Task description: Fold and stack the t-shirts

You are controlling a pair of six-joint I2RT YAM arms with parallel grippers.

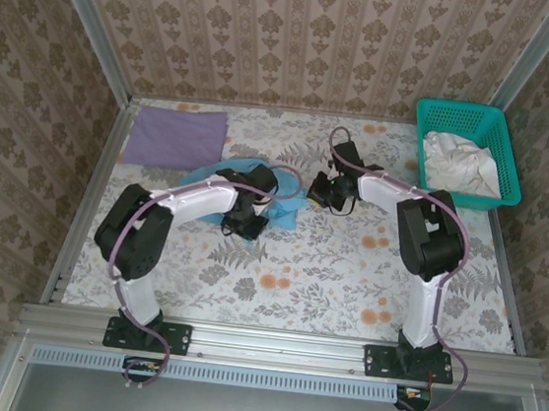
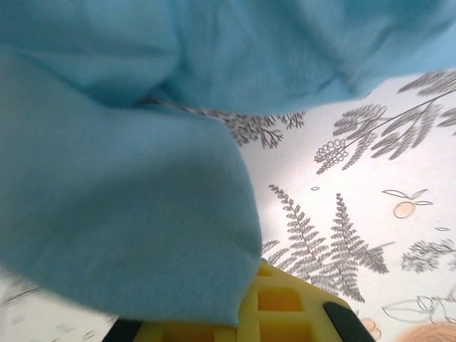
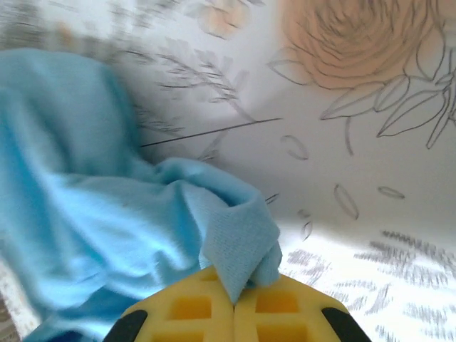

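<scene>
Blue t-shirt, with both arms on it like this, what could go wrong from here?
1. The right gripper pinches just a small corner of the blue t-shirt; it could slip out when pulled.
2. Cloth drapes over the left gripper, hiding its grip, so it may be dragging a bunched layer.
3. The shirt lies crumpled close to the folded purple t-shirt; a wide sweep might disturb it.

I'm seeing the sky-blue t-shirt (image 1: 290, 207) lying unfolded and bunched into soft rumples near the middle of the table (image 1: 346, 273). In the right wrist view, one puckered corner of it is being pinched between the pads of the right pincer (image 3: 234, 305). The plain lavender t-shirt (image 1: 175, 137) is lying folded flat in a neat rectangle at the far left corner, near the blue one.
</scene>
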